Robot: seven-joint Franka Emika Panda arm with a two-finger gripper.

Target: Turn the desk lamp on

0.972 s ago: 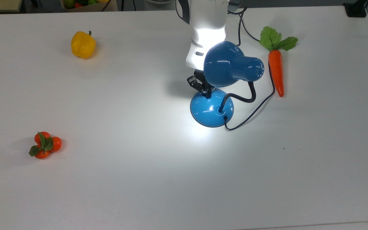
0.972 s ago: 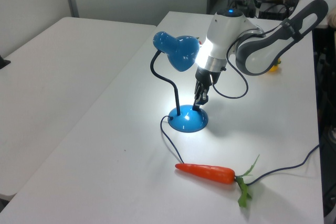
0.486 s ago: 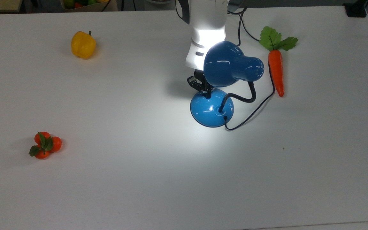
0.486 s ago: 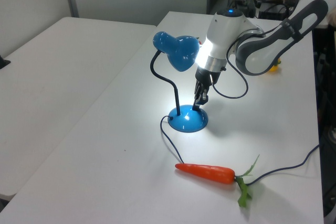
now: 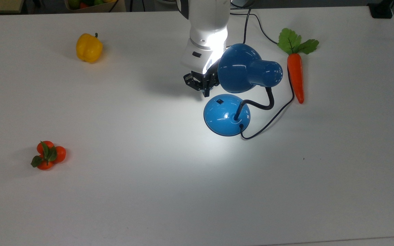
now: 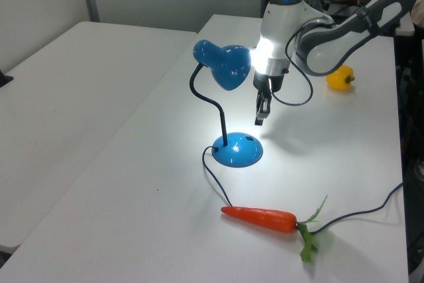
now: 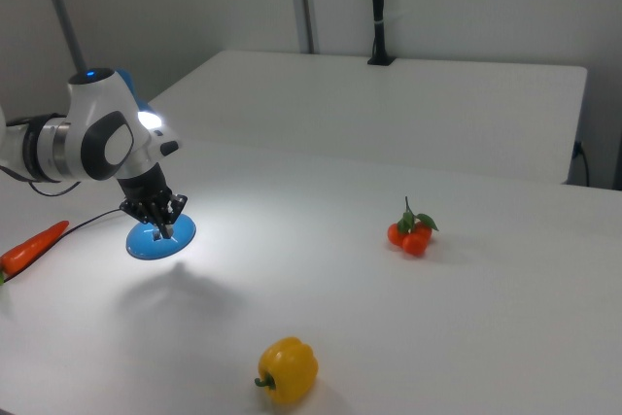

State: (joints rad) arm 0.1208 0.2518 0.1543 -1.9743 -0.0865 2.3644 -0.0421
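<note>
The desk lamp stands lit on the white table, and a bright pool of light falls around its round blue base (image 5: 226, 115) (image 6: 237, 152) (image 7: 160, 237). Its blue shade (image 5: 241, 70) (image 6: 225, 64) hangs on a black bendy neck above the base. A small black switch (image 5: 220, 101) shows uncovered on the dome. My gripper (image 5: 205, 89) (image 6: 260, 118) (image 7: 165, 225) hovers shut and holds nothing. It is just off the base's edge, on the top view's upper left, and clear of the switch.
A toy carrot (image 5: 295, 77) (image 6: 260, 217) lies beside the lamp's black cord (image 5: 272, 119). A yellow pepper (image 5: 89, 48) (image 7: 288, 370) and a cluster of small orange fruits (image 5: 48, 155) (image 7: 412, 233) sit far off on the table (image 5: 149, 205).
My gripper has lifted off the lamp's base and drawn back toward the top view's upper left, uncovering the switch. The lamp is lit throughout.
</note>
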